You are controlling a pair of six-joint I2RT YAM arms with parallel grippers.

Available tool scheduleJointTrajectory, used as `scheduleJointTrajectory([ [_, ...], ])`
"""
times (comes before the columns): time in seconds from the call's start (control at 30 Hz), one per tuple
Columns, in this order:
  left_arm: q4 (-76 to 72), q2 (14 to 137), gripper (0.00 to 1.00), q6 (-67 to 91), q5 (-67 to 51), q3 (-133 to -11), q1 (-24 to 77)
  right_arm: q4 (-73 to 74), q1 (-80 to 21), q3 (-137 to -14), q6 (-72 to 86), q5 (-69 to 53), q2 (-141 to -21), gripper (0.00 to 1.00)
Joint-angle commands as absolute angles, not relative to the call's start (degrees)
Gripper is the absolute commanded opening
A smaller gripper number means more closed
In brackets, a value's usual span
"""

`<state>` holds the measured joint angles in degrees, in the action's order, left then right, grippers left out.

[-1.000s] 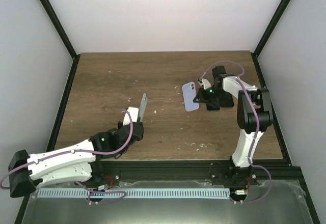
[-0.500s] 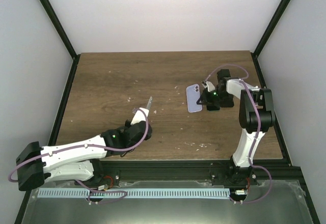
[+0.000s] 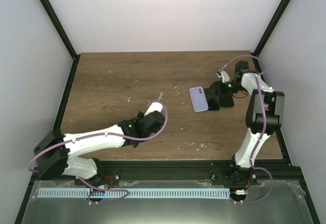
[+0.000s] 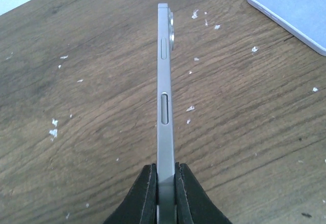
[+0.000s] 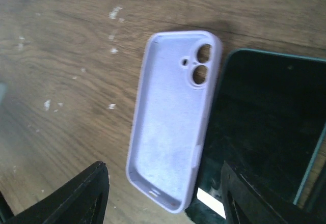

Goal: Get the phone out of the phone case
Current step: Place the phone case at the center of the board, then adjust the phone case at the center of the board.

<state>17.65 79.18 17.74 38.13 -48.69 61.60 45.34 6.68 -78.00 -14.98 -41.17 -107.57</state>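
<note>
The left gripper [image 4: 164, 188] has slid toward 3 o'clock, squeezed tight on the bare phone [image 4: 164, 81], held on edge. The empty phone case [image 5: 170, 122] lies at its 3 o'clock, near the part-open, empty right gripper [image 5: 165, 198]. The phone looks stiff, slick and breakable; grip its flat faces.

A brown wood-grain tabletop [image 3: 112, 81] is seen, scuffed and strewn with small white flecks [image 4: 53, 132], most thickly toward the middle and the near edge. A dark phone [image 5: 265, 122] with a thin greenish edge is laid flat, glass up, on the right part of it. The space is closed in by plain white walls [image 3: 163, 15] and slanting black frame posts [image 3: 53, 18]. A pale slotted strip [image 3: 153, 192] is set along the front, below the tabletop's near edge.
</note>
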Motion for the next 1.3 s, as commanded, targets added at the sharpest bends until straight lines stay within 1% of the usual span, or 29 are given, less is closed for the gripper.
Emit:
scheduleJointTrajectory([
  [0.0, 14.5, 85.9, 0.0, 11.9, 38.7, -55.8, 60.6, 42.6, 7.6, -71.4, -18.9, -47.7, -98.3, 0.62],
  [0.1, 16.4, 90.9, 0.0, 10.7, 39.4, -60.4, 60.1, 35.5, 7.5, -64.6, -16.9, -44.3, -93.7, 0.6],
  [0.17, 15.3, 92.9, 0.0, 9.1, 39.3, -61.7, 59.9, 33.1, 7.5, -61.6, -16.9, -41.5, -92.8, 0.53],
  [0.2, 13.7, 93.8, 0.0, 7.7, 39.1, -61.8, 59.7, 32.4, 7.5, -60.7, -17.1, -39.9, -93.0, 0.48],
  [0.27, 10.6, 96.4, 0.0, 5.0, 38.4, -63.4, 58.9, 30.9, 7.5, -59.4, -18.2, -34.8, -93.8, 0.34],
  [0.3, 11.0, 98.4, 0.0, 4.5, 38.8, -65.5, 58.6, 30.0, 7.5, -59.0, -18.6, -32.2, -94.2, 0.27],
  [0.4, 16.3, 104.7, 0.0, 4.1, 43.0, -72.8, 58.3, 28.7, 7.3, -58.6, -20.2, -27.9, -95.3, 0.12],
  [0.5, 20.5, 108.9, 0.0, 5.6, 46.4, -77.1, 58.2, 28.1, 6.7, -58.2, -21.0, -27.9, -95.7, 0.1],
  [0.6, 21.0, 110.6, 0.0, 6.0, 48.4, -77.8, 58.1, 27.4, 5.7, -57.7, -20.8, -27.9, -96.7, 0.1],
  [0.83, 19.9, 111.1, 0.0, 5.6, 47.9, -77.0, 57.9, 25.5, 1.4, -58.3, -19.5, -26.6, -101.7, 0.08],
  [0.97, 20.7, 111.4, 0.0, 6.4, 48.1, -77.5, 57.9, 25.8, -0.1, -59.2, -18.4, -28.3, -102.8, 0.07],
  [1.2, 20.4, 113.9, 0.0, 4.6, 48.7, -79.0, 57.9, 27.1, 0.5, -58.8, -18.1, -27.5, -97.9, 0.06],
  [1.27, 19.8, 115.5, 0.0, 3.2, 49.4, -80.3, 58.0, 27.8, 1.7, -58.2, -17.6, -29.2, -95.5, 0.06],
])
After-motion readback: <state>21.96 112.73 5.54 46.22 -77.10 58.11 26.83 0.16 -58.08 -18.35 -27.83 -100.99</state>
